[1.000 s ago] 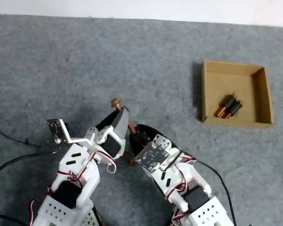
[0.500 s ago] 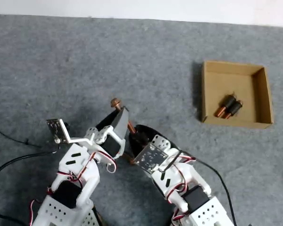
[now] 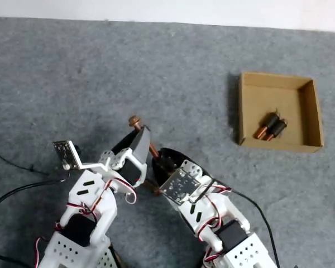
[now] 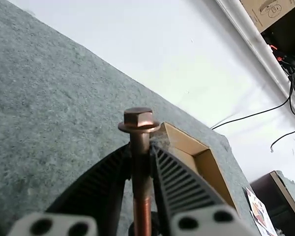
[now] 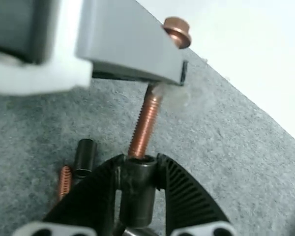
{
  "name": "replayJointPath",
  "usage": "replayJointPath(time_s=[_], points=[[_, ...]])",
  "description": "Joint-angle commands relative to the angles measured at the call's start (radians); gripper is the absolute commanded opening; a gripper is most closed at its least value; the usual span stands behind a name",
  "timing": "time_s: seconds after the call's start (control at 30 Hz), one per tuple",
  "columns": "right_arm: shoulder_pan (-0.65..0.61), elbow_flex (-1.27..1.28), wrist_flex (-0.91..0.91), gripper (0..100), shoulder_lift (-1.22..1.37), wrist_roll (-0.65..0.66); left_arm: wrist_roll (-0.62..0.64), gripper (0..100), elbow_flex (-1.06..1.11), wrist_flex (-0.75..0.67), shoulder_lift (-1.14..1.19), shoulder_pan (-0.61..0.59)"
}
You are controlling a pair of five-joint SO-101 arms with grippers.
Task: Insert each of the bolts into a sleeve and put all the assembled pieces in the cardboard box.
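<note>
My left gripper [image 4: 140, 147] is shut on a copper bolt [image 4: 139, 123], gripping its shank just under the hex head. From above, the bolt [image 3: 136, 122] slants down from the left gripper [image 3: 144, 137] toward the right gripper [image 3: 163, 159]. My right gripper [image 5: 137, 164] is shut on a black sleeve [image 5: 137, 189] held upright, and the bolt's threaded end [image 5: 143, 125] meets the sleeve's mouth. The cardboard box [image 3: 251, 84] stands at the right of the table with two assembled pieces [image 3: 270, 127] inside.
A loose black sleeve [image 5: 84, 157] and a loose copper bolt [image 5: 64, 182] lie on the grey mat beside the right gripper. From above, that bolt [image 3: 154, 190] shows between the two arms. A black cable [image 3: 14, 166] runs along the left edge.
The left arm has shifted slightly left, taking the bolt's head a little that way. The right gripper holds its place with the sleeve.
</note>
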Motion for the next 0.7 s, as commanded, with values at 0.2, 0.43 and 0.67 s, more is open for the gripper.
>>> replayJointPath(time_s=[0.2, 0.43, 0.67], points=[[-0.061, 0.067, 0.015, 0.5, -0.012, -0.008, -0.008, 1, 0.019, -0.017, -0.024, -0.001], [-0.065, 0.062, 0.045, 0.5, -0.012, 0.000, -0.009, 1, 0.019, -0.014, -0.022, 0.024], [-0.065, 0.062, 0.045, 0.5, -0.012, 0.000, -0.009, 1, 0.019, 0.021, -0.022, 0.042]])
